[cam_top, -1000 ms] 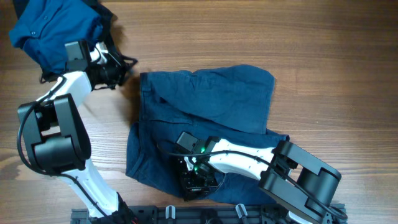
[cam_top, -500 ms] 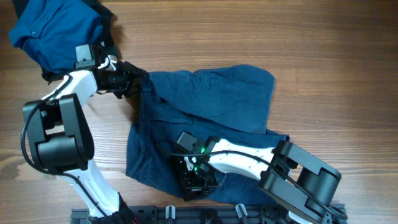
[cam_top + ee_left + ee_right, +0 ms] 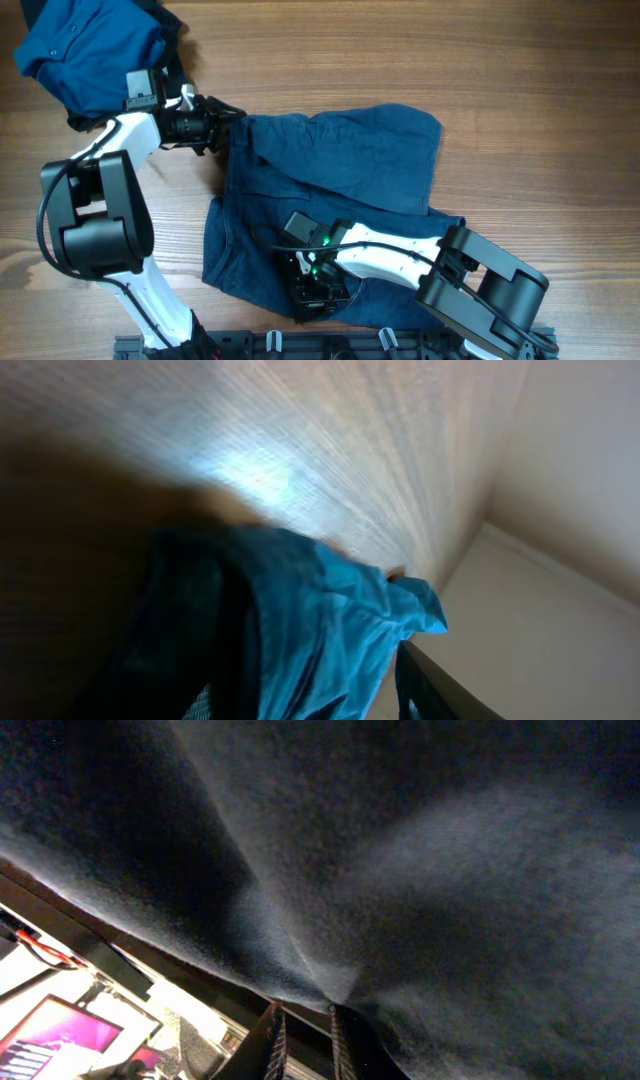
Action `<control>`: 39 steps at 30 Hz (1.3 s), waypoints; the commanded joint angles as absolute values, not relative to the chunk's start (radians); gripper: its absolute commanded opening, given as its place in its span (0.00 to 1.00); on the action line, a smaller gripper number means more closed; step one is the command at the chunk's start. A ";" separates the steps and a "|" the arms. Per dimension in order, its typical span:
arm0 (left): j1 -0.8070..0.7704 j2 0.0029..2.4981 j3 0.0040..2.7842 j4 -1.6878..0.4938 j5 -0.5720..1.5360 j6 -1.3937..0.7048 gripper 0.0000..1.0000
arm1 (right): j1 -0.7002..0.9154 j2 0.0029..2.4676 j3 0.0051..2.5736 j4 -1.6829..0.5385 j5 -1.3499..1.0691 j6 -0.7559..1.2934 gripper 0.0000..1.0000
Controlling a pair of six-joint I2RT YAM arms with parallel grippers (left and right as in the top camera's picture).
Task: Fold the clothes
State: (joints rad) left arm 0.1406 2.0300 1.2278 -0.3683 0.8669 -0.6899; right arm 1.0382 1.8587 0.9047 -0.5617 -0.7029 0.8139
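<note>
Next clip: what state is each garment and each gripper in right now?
shorts: spread out, rumpled, not neatly folded.
shirt: crumpled heap, apart from the shorts.
left gripper: at the shorts' far left corner; grip unclear.
right gripper: slightly open at the shorts' near edge.

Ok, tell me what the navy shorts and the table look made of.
Navy shorts: probably woven cotton, matte; it creases softly and shows stitched seams. Table: wood or wood-grain laminate, slight sheen; streaky brown grain runs across it.
</note>
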 commanded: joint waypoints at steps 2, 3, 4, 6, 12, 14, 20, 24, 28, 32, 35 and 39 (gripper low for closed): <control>0.118 2.042 1.230 -0.315 0.852 -0.699 0.49 | 1.056 1.881 0.875 -0.569 -0.659 0.811 0.18; 0.116 2.043 1.230 -0.311 0.831 -0.709 0.49 | 1.056 1.881 0.875 -0.569 -0.659 0.812 0.18; 0.115 2.043 1.230 -0.308 0.815 -0.712 0.49 | 1.056 1.881 0.875 -0.570 -0.659 0.812 0.18; 0.115 2.049 1.230 -0.278 0.811 -0.715 0.48 | 1.056 1.881 0.875 -0.570 -0.659 0.812 0.18; 0.115 2.089 1.230 -0.218 0.809 -0.714 0.48 | 1.056 1.881 0.875 -0.569 -0.659 0.814 0.18; 0.115 2.115 1.230 -0.166 0.809 -0.715 0.44 | 1.056 1.881 0.875 -0.570 -0.660 0.814 0.18; 0.115 2.173 1.230 -0.046 0.810 -0.715 0.24 | 1.056 1.881 0.875 -0.573 -0.660 0.815 0.17; 0.117 2.171 1.231 0.006 0.815 -0.738 0.04 | 1.056 1.881 0.875 -0.576 -0.664 0.814 0.17; 0.130 2.171 1.231 0.036 0.818 -0.741 0.04 | 1.056 1.881 0.875 -0.581 -0.663 0.815 0.17; 0.174 2.171 1.231 0.056 0.818 -0.742 0.04 | 1.056 1.881 0.875 -0.581 -0.663 0.814 0.17; 0.218 2.171 1.231 0.057 0.818 -0.742 0.04 | 1.056 1.881 0.875 -0.582 -0.663 0.815 0.17; 0.267 2.171 1.231 0.057 0.839 -0.741 0.04 | 1.056 1.881 0.875 -0.585 -0.663 0.815 0.17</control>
State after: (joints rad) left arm 0.2028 2.1685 1.2232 0.0299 0.8536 -0.7391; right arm 1.0382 1.8587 0.9047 -0.5640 -0.7033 0.8139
